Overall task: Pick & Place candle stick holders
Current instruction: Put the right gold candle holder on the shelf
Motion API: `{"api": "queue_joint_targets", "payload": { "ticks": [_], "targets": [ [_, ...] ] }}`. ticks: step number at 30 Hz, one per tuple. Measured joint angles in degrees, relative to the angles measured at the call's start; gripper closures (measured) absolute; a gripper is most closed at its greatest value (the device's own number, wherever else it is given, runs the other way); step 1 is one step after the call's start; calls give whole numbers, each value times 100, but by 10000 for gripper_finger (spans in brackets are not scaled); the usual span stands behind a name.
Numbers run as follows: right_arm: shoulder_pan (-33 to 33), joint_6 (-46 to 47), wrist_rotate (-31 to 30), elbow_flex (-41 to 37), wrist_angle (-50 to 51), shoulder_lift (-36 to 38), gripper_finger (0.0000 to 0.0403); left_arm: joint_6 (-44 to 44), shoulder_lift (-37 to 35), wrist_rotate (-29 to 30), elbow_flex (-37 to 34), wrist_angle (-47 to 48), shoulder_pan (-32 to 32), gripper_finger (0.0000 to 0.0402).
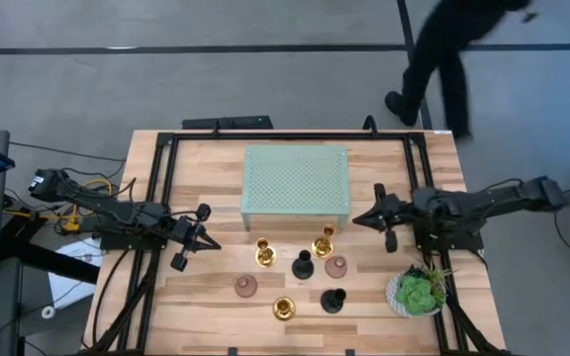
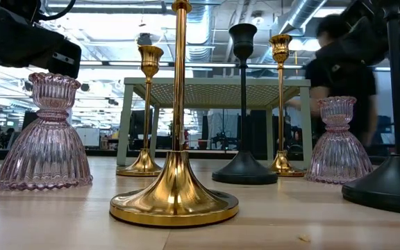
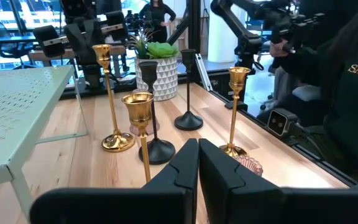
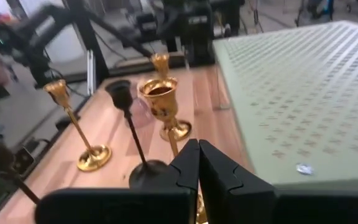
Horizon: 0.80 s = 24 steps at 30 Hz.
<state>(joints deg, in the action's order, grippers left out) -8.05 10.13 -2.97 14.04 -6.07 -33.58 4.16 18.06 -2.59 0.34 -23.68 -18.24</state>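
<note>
Several candle stick holders stand upright on their round bases at the table's middle front. Two gold ones are at the back and one is in front (image 1: 284,309). Two are black (image 1: 303,265) (image 1: 333,301) and two are pink (image 1: 245,286) (image 1: 336,266). My left gripper (image 1: 212,243) (image 3: 197,163) is shut and empty, left of the group and pointing toward it. My right gripper (image 1: 357,220) (image 4: 198,163) is shut and empty, to the right of and behind the group, beside the green shelf's right end.
A pale green perforated metal shelf (image 1: 295,180) stands on legs at the table's far middle. A green plant in a white pot (image 1: 417,292) stands at the front right. A person in dark clothes (image 1: 443,49) walks beyond the table's far edge.
</note>
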Motion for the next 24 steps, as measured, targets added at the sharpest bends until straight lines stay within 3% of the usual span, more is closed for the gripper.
{"api": "queue_joint_targets", "payload": {
  "ticks": [11, 24],
  "targets": [
    [-884, -13, -788, 925, 245, -1546, 403, 0, 0, 0, 0, 1, 0, 389],
    [-1184, 0, -1583, 1308, 366, -2678, 403, -2, 0, 0, 0, 2, 0, 389]
  ]
}}
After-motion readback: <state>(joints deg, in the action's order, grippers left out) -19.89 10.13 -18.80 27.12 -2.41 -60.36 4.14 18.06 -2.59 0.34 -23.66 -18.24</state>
